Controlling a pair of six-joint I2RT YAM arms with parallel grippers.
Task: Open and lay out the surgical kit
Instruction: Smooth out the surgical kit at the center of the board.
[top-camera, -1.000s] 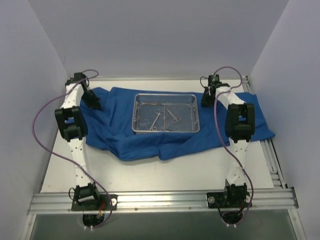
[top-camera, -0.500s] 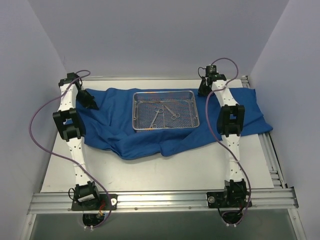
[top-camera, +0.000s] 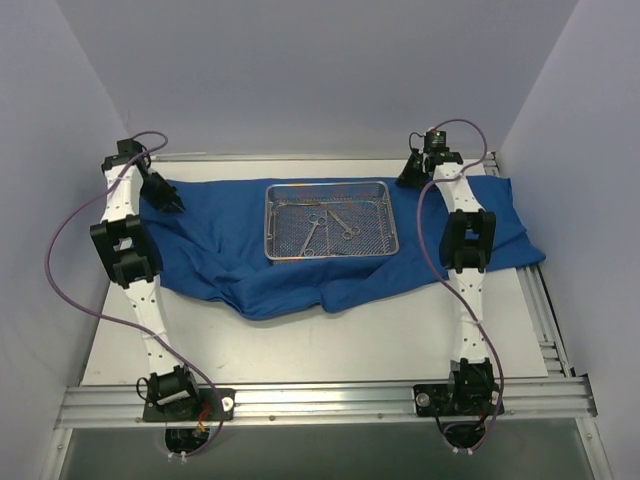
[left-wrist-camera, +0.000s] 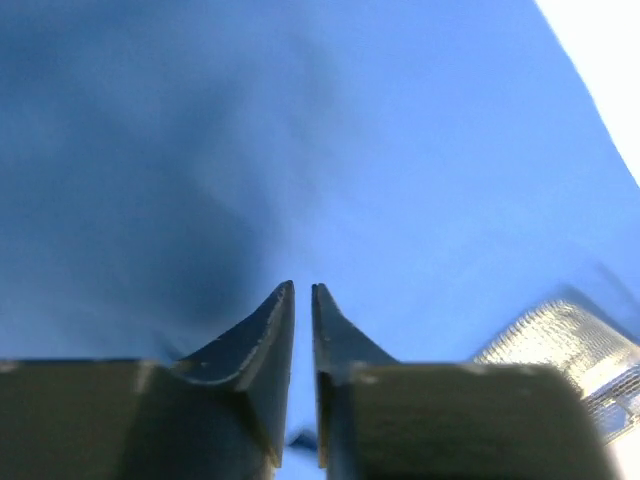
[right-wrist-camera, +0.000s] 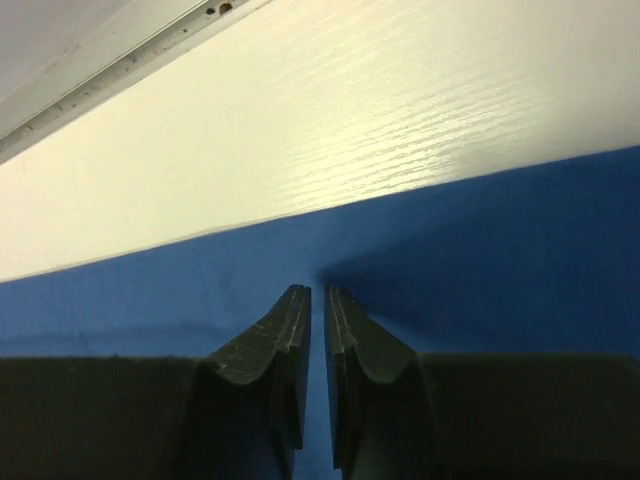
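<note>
The royal-blue cloth wrap (top-camera: 230, 265) lies spread across the table, rumpled along its near edge. The silver wire-mesh tray (top-camera: 269, 222) sits on it at the middle back, holding thin steel instruments (top-camera: 325, 226). My left gripper (top-camera: 170, 200) is at the cloth's far-left end. In the left wrist view its jaws (left-wrist-camera: 303, 288) stand a sliver apart with cloth (left-wrist-camera: 400, 150) in the slit, and the tray's corner (left-wrist-camera: 560, 340) shows at right. My right gripper (top-camera: 408, 178) is at the cloth's back edge right of the tray. Its jaws (right-wrist-camera: 317, 290) are nearly together over cloth (right-wrist-camera: 500, 230).
The white tabletop (top-camera: 350, 340) shows in front of the cloth and behind it (right-wrist-camera: 350, 110). Grey walls close in on the left, right and back. An aluminium rail (top-camera: 320, 400) carries both arm bases at the near edge.
Both arms have moved, the left gripper going left and the right one back. The cloth's left end has stretched further left with the left gripper.
</note>
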